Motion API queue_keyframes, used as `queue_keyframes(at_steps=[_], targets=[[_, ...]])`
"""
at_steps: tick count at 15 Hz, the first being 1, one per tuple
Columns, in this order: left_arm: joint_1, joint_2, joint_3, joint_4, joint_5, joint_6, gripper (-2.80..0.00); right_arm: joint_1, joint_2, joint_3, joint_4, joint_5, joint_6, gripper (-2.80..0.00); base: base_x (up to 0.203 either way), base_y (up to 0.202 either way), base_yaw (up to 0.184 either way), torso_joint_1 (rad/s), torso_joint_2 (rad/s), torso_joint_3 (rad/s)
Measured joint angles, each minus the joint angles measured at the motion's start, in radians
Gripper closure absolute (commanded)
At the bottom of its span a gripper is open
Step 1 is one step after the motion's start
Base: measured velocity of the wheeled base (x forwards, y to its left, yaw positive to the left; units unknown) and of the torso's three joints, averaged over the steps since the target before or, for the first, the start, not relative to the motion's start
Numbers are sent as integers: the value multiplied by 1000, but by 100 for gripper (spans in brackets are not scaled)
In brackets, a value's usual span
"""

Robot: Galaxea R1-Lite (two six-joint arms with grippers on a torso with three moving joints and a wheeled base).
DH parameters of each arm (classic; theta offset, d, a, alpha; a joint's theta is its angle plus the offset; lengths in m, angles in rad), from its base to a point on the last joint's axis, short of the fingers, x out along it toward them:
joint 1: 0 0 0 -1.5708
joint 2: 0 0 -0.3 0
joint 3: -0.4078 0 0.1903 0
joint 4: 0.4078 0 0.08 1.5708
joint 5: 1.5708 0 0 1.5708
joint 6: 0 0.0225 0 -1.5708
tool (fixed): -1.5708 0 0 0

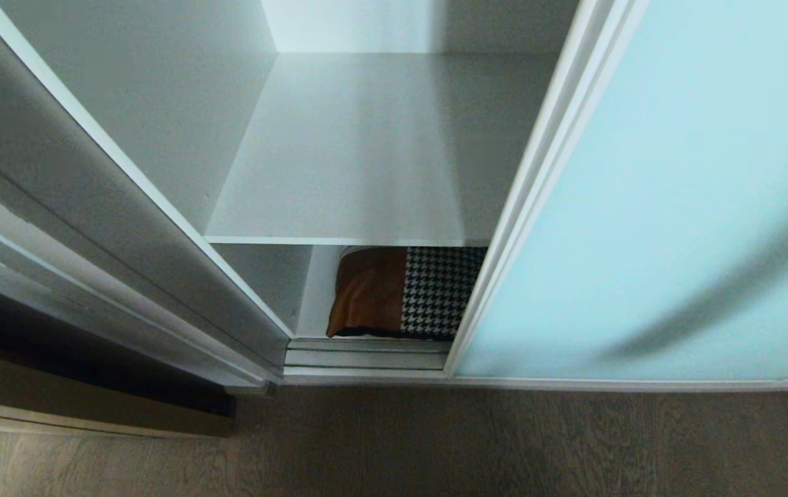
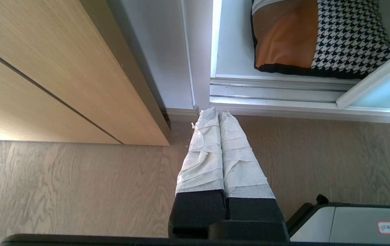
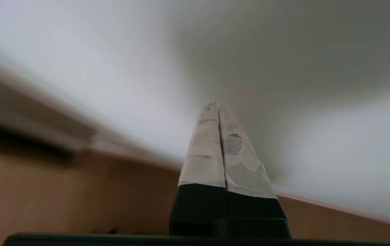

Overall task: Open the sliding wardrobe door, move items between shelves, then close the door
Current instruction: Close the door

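Note:
The sliding wardrobe door (image 1: 642,207), frosted aqua glass in a slim white frame, stands slid to the right and leaves the left of the wardrobe open. A white shelf (image 1: 380,152) spans the opening and is bare. Below it a patchwork pillow (image 1: 408,293) of tan, houndstooth and black lies on the bottom board (image 2: 232,51), partly behind the door's edge. My left gripper (image 2: 218,112) hangs shut and empty over the floor before the door track, short of the pillow (image 2: 318,34). My right gripper (image 3: 218,108) is shut and empty, pointing at a blurred pale panel. Neither gripper shows in the head view.
A silver floor track (image 1: 366,359) runs along the wardrobe's foot. To the left stand a grey-white side panel (image 1: 125,228) and a light wooden cabinet (image 2: 61,68). Grey-brown wood floor (image 1: 435,449) lies in front. A corner of my own base (image 2: 352,222) shows.

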Motion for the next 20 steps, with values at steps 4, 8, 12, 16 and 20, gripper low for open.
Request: queue_keyframes(at_steps=[4,8,12,16,20], targets=[[0,0,0,0,0,-1,0,191,-52,4,96,12,-109,0,0,0,0,0,0,0],[0,0,0,0,0,0,0,298,-70,-23,155,-11,-332,0,0,0,0,0,0,0],[0,0,0,0,0,0,0,348,11,-196,137,-30,-366,0,0,0,0,0,0,0],[0,0,0,0,0,0,0,363,147,-399,134,18,-369,0,0,0,0,0,0,0],[0,0,0,0,0,0,0,366,221,-492,135,53,-337,0,0,0,0,0,0,0]])
